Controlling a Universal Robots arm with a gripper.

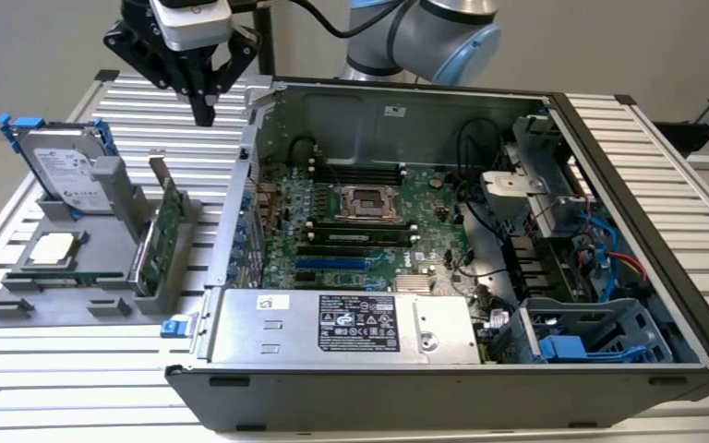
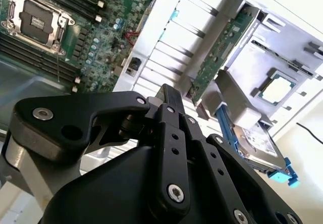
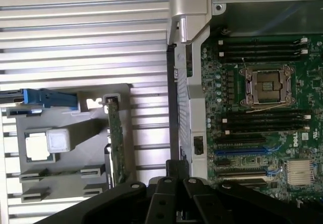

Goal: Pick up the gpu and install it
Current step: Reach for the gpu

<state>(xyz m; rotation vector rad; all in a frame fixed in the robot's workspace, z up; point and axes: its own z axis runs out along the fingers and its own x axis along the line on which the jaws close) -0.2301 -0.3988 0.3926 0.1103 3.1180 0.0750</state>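
Gripper (image 1: 203, 113), closed and empty, is held above the slatted table (image 1: 59, 369), just outside the open computer case (image 1: 453, 397); in the grey holder (image 1: 53, 309), the gpu (image 1: 162, 235) is seen standing on edge, apart from the gripper.

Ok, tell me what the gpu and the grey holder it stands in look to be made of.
The gpu: green circuit-board laminate, going by its colour and thin flat edge, with a bare silver metal end bracket. The grey holder: probably moulded plastic, judging by its matte, even grey and blocky shapes.

The slatted metal table (image 1: 59, 378) carries a grey parts holder (image 1: 96, 288) beside an open computer case (image 1: 453, 392).
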